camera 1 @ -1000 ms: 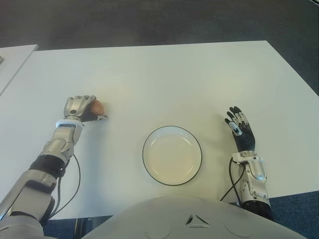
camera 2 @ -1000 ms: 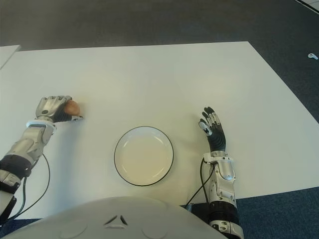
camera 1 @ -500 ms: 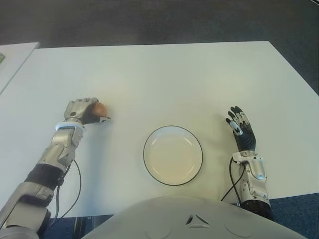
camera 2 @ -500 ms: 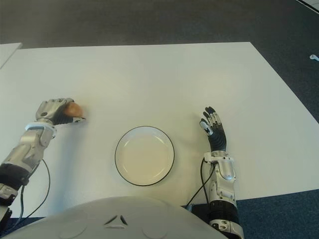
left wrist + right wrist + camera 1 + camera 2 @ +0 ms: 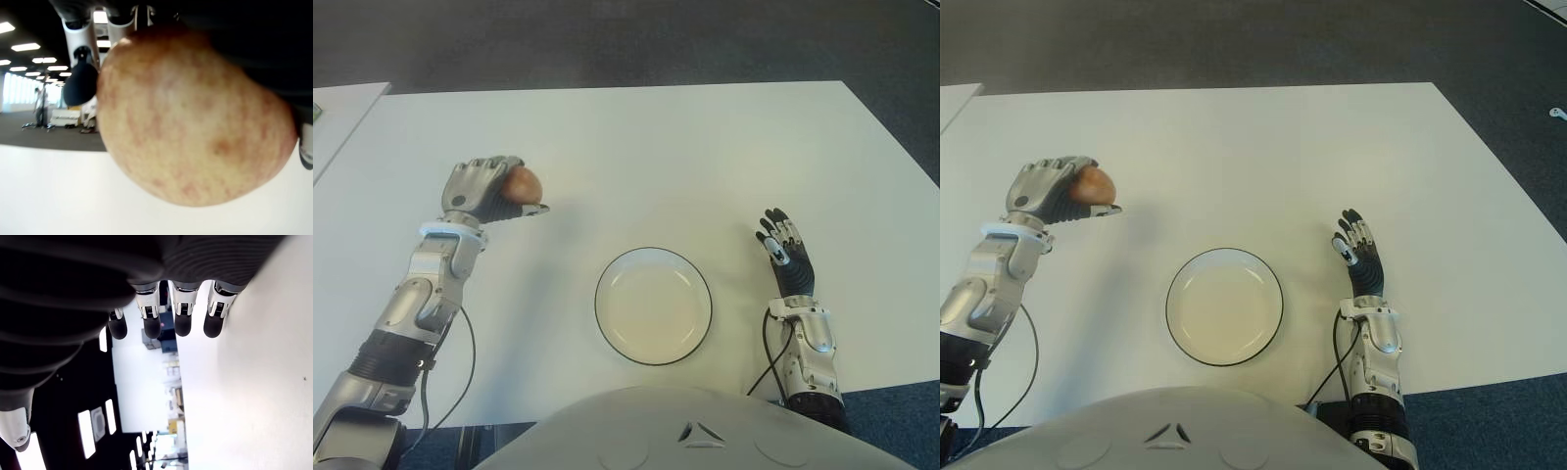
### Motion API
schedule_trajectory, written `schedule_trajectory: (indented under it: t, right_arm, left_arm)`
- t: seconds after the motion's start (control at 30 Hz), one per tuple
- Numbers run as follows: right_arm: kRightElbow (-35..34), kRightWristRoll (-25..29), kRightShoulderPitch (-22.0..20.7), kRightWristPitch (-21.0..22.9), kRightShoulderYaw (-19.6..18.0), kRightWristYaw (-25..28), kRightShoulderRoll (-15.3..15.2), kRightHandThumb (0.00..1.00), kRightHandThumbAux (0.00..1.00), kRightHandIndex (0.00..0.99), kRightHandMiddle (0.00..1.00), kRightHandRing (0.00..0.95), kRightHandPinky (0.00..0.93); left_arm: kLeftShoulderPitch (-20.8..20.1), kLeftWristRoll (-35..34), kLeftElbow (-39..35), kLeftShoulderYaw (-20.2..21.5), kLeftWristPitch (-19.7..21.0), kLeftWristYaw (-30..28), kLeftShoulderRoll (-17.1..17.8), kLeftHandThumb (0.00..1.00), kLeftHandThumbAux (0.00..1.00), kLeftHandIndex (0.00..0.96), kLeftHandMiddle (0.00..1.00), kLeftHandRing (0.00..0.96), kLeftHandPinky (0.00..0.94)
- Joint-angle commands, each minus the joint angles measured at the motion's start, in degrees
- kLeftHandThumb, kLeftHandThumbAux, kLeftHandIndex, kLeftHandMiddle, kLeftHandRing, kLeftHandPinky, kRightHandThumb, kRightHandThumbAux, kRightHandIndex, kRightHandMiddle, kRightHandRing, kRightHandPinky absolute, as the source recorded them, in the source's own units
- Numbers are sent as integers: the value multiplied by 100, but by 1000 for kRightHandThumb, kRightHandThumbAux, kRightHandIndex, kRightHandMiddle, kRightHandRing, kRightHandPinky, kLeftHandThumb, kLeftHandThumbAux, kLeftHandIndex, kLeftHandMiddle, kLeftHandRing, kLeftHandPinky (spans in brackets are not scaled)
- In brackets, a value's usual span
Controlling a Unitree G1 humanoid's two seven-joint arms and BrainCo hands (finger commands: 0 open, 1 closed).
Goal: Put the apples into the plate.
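Observation:
A reddish-yellow apple (image 5: 523, 183) is held in my left hand (image 5: 494, 188), lifted above the white table (image 5: 646, 147) at the left, well to the left of the plate. In the left wrist view the apple (image 5: 190, 117) fills the frame, with fingers curled around it. The white plate with a dark rim (image 5: 604, 323) lies near the table's front edge, with nothing in it. My right hand (image 5: 785, 257) shows to the right of the plate, its fingers (image 5: 182, 318) straight and holding nothing.
Another white table's corner (image 5: 342, 108) shows at the far left. Dark carpet (image 5: 626, 39) lies beyond the table's far edge. A cable (image 5: 460, 362) hangs from my left forearm.
My left hand has lifted the apple off the table and moved it slightly toward the right. The right hand has not moved.

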Motion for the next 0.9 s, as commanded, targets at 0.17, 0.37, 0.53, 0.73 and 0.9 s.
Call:
schedule_trajectory:
  t: [0.17,0.37,0.53,0.73,0.9]
  right_arm:
    - [224,11,194,216,70,0,137,143,545,66,44,9,18]
    - [214,-10,199,223,68,-30,151,136,550,62,40,4,11]
    - [220,-31,197,194,76,-39,162,134,549,60,38,3,11]
    - [268,-57,191,160,80,-12,140,133,546,57,36,1,9]
    - [283,-46,173,171,78,-7,145,136,549,59,33,1,10]
  left_arm:
    - [48,588,-1168,8,-205,-440,-19,784,680,438,716,834,844]
    - [155,740,-1738,36,-223,-900,-135,729,697,441,909,871,865]
    - [290,923,-2194,18,-233,-1200,-318,729,698,442,903,865,856]
    - [290,1100,-2500,-13,-365,-1471,-502,731,698,443,882,859,845]
    - [253,1236,-2619,-28,-481,-1613,-616,729,698,443,878,860,848]
